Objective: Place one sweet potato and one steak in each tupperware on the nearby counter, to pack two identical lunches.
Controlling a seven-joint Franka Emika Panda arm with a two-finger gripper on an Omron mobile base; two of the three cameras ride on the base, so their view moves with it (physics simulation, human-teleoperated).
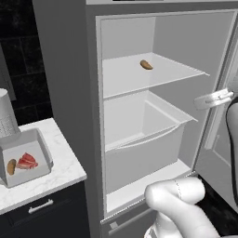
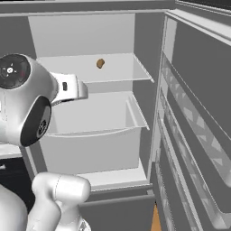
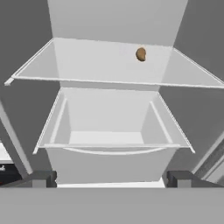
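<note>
End effector (image 3: 109, 178) released, tips spread wide, nothing between them, facing open fridge (image 1: 69, 69). Just ahead, white drawer (image 3: 105, 131) under shelf (image 3: 100, 65). Farther back, sweet potato (image 3: 141, 54) alone on shelf, toward rear right in hand view. Off to left on marble surface (image 1: 65, 169): tupperware (image 1: 39, 139) w/ one steak (image 1: 28, 161) & one sweet potato beside it.

Open fridge (image 1: 69, 69); white shelf (image 1: 130, 76); empty drawer (image 1: 139, 135).
</note>
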